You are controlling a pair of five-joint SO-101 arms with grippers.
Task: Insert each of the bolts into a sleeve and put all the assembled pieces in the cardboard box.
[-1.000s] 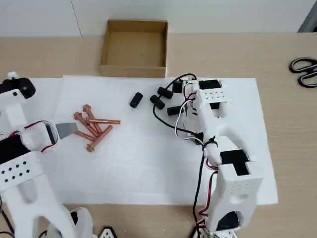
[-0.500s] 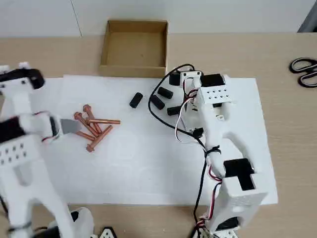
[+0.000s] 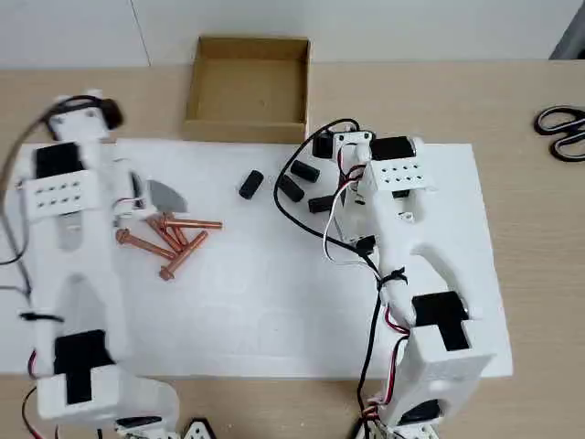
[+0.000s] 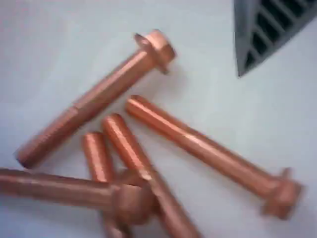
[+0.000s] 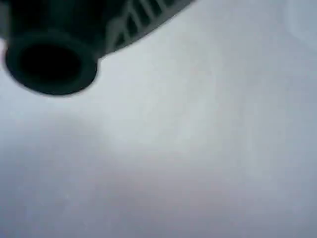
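High view, left gripper hovering beside copper bolts, its opening unclear, right gripper clamping black sleeve, loose sleeves lying just left.

White arms, black servos, dark cables.

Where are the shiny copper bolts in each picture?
High view: bolts piled on the white sheet's left part.
Left wrist view: the same bolts close up, lying on the sheet.
Right wrist view: a held black sleeve over the sheet instead.
Shared landmark: the sheet.
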